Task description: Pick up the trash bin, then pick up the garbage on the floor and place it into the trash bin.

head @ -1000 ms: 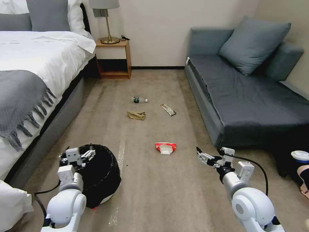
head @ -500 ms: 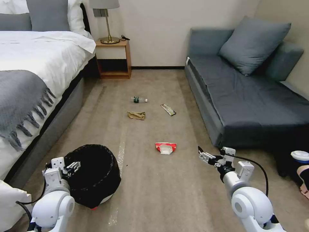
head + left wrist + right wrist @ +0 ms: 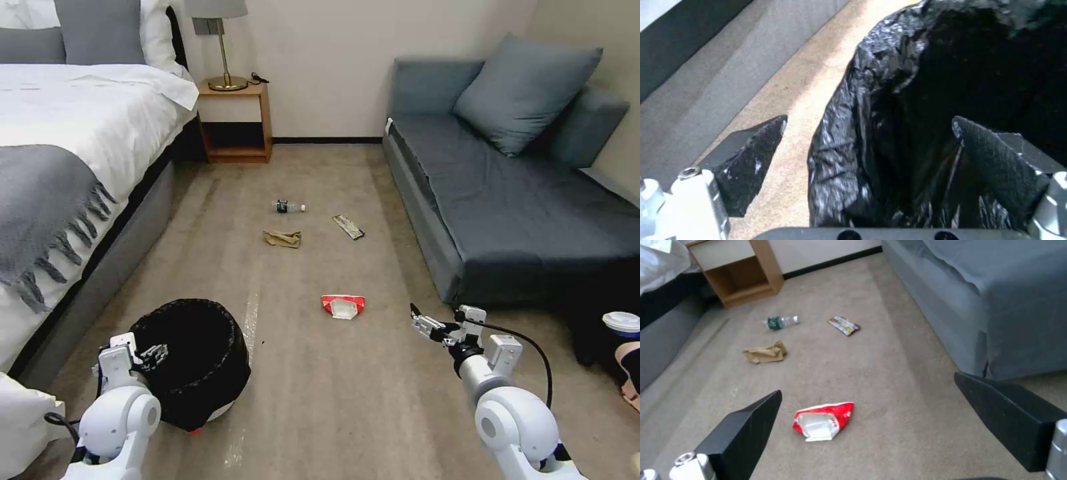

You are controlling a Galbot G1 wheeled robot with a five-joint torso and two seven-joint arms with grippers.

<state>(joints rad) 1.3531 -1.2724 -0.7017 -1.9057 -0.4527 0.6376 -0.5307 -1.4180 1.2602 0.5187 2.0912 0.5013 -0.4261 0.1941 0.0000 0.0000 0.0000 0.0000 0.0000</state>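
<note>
The trash bin [image 3: 200, 353], white with a crinkly black bag [image 3: 889, 110], stands on the carpet at the near left. My left gripper [image 3: 152, 353] is open at the bin's near-left rim, one finger [image 3: 751, 160] outside the bag and the other finger [image 3: 991, 163] inside. My right gripper [image 3: 421, 325] hangs open above the floor, right of the red-and-white carton [image 3: 343, 306] [image 3: 822, 420]. Farther off lie the brown paper bag [image 3: 282, 238] [image 3: 766, 352], the green-labelled bottle [image 3: 289, 207] [image 3: 780, 321] and the snack wrapper [image 3: 348, 227] [image 3: 843, 325].
A bed [image 3: 60, 167] with a grey fringed throw runs along the left. A grey sofa [image 3: 520, 200] lines the right. A wooden nightstand [image 3: 235, 120] with a lamp stands at the back wall. A paper cup [image 3: 623, 325] sits at the far right edge.
My left gripper has dropped back from over the bin's top to its near-left rim. The bin, the litter and the right gripper have hardly moved.
</note>
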